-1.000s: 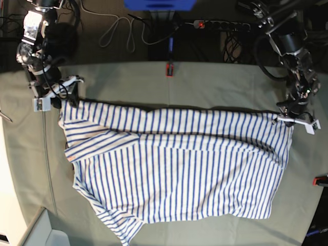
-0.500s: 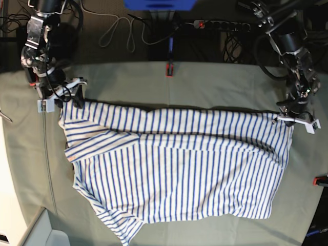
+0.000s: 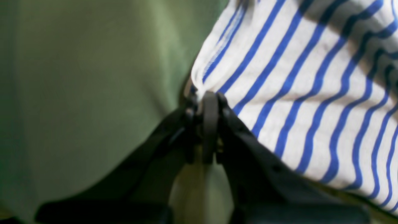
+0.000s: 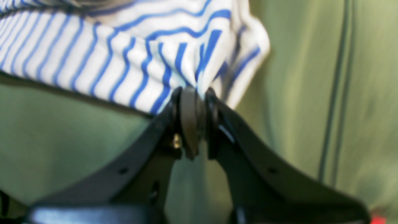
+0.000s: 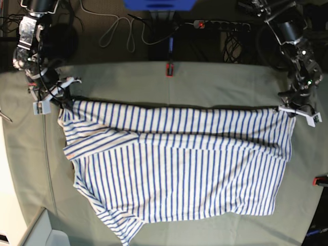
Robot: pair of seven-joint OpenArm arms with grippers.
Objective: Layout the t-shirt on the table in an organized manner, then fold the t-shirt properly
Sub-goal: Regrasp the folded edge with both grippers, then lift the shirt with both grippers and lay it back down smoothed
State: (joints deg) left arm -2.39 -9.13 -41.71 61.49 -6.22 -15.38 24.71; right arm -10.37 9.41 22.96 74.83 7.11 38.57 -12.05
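The blue-striped white t-shirt (image 5: 174,169) lies spread across the pale green table (image 5: 215,82), one sleeve folded over at the base view's left. My left gripper (image 5: 295,109) is shut on the shirt's upper corner at that view's right. Up close, its jaws (image 3: 206,95) pinch a bunched fold of the t-shirt (image 3: 304,93). My right gripper (image 5: 63,100) is shut on the upper corner at the left. The right wrist view shows its jaws (image 4: 194,90) pressed together on gathered striped t-shirt fabric (image 4: 140,53). The shirt's upper edge runs taut and nearly straight between the two grippers.
Red clamps sit at the table's far edge (image 5: 169,69) and right edge (image 5: 320,180). A power strip (image 5: 220,24) and white cables (image 5: 120,31) lie beyond the table. A thin dark cord (image 4: 335,93) runs along the cloth beside my right gripper. A pale box corner (image 5: 46,233) shows at bottom left.
My right gripper has closed on the shirt's left upper corner. My left gripper shifted slightly, and the shirt's upper edge is pulled straighter.
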